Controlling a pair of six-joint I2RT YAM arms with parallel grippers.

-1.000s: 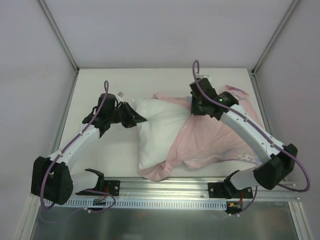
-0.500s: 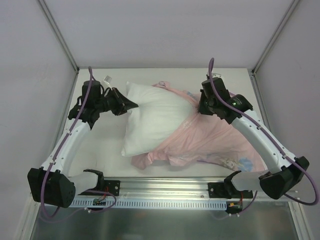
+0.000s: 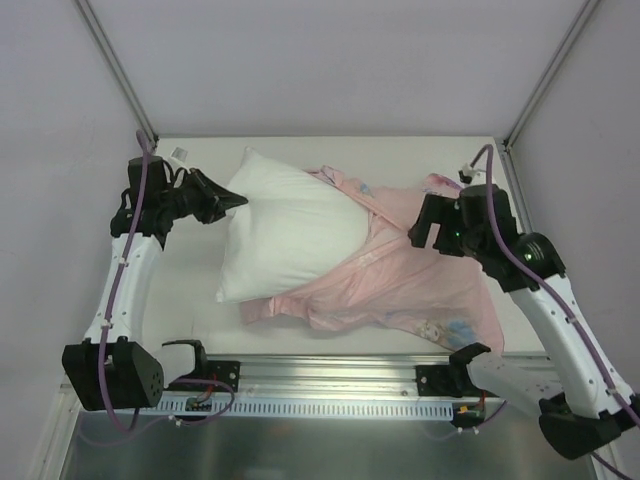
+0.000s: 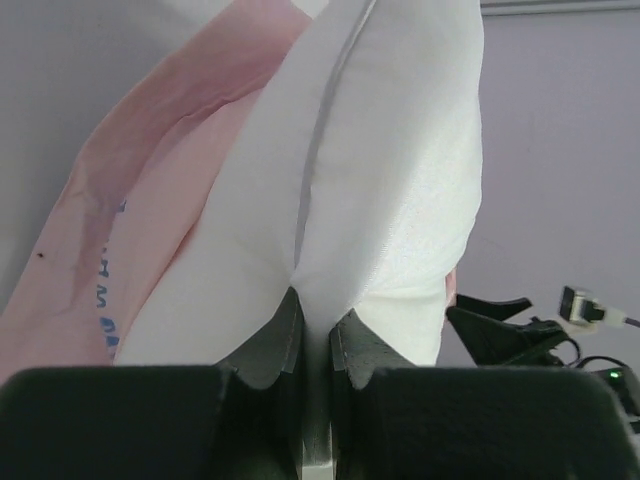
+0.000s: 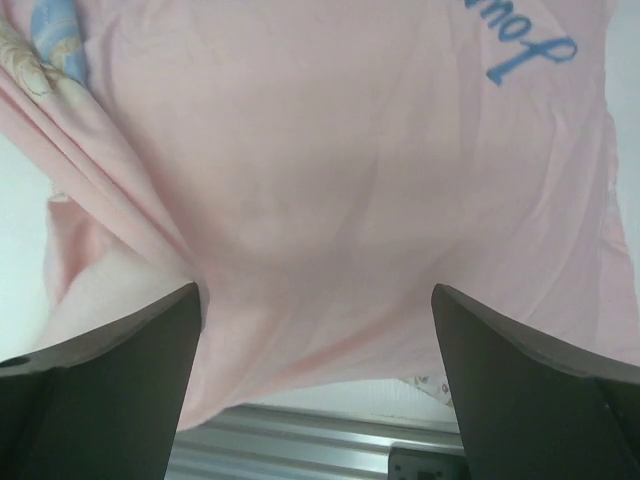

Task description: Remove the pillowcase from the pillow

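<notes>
So the pillow [image 3: 290, 235] is mostly out of the sack here. It lies on the white table [image 3: 190, 290], left of middle, plump and tilted, with one corner pointing to the far left. The left gripper [image 3: 230, 199] has the left edge in front of that corner. In the left wrist view its jaws are pressed together on the white seam of the pillow [image 4: 400, 180], one finger either side of the fold, so it's clamped on the pillow and not on the cloth.

The pillowcase [image 3: 410, 285] is spread flat and rumpled to the right of the pillow, pale pink side up, with a bit of colour print near its front right corner. Its left edge laps over the pillow's right side and a crumpled bit pokes out along the pillow's near edge. Some of the pillow is covered there, but how much is actually inside the case I can't tell.

The right gripper [image 3: 422, 235] sits over the far right part of the case. From the right wrist camera its jaws stand wide apart with nothing pinched between them. There's just pink pillowcase [image 5: 320, 150] spread below, blue lettering top right and a patch of cartoon print top left
</notes>
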